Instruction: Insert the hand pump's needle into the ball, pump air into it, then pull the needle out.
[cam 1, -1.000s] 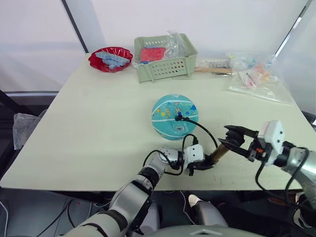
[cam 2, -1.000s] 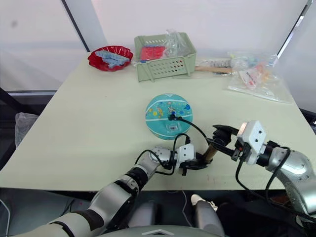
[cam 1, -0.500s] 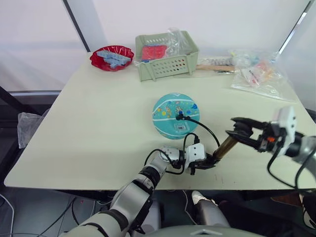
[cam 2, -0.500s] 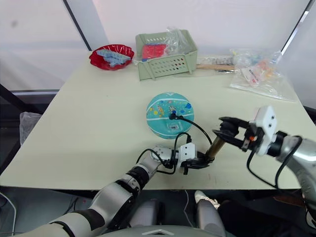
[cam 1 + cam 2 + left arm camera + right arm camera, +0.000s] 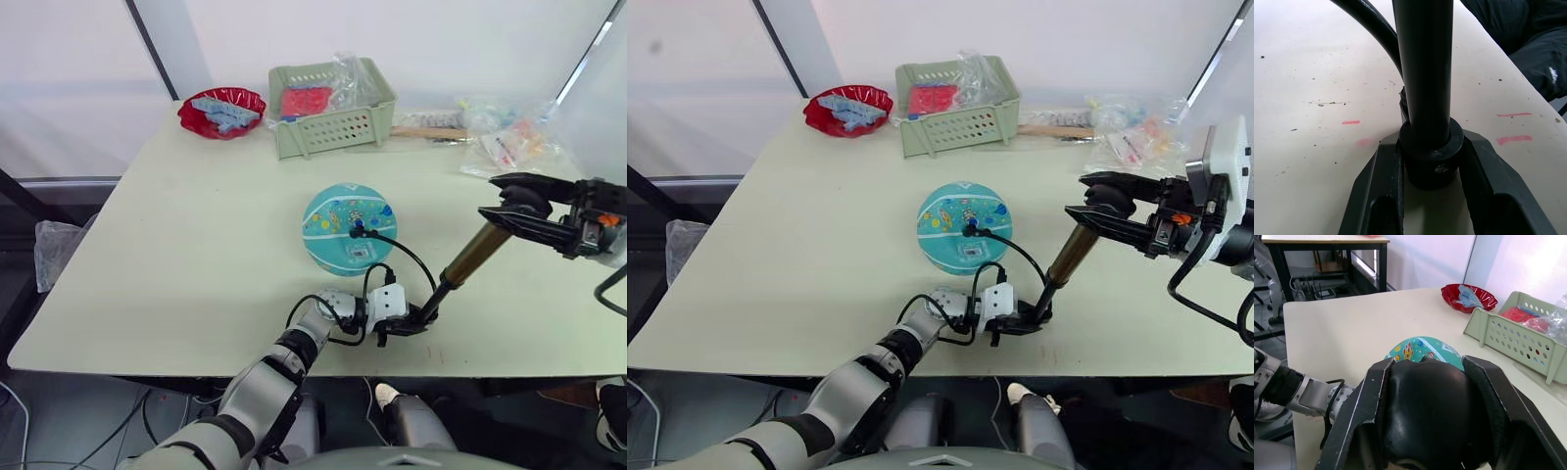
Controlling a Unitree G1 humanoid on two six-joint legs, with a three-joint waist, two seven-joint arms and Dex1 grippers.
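A teal ball sits mid-desk, the needle in its top. The hand pump leans beside it: left claw pinches its base, right claw pinches its raised handle.

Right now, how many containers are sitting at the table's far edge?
2: a red bowl at the far left corner and a green slotted basket just to its right. The clear plastic bags further right could hide more.
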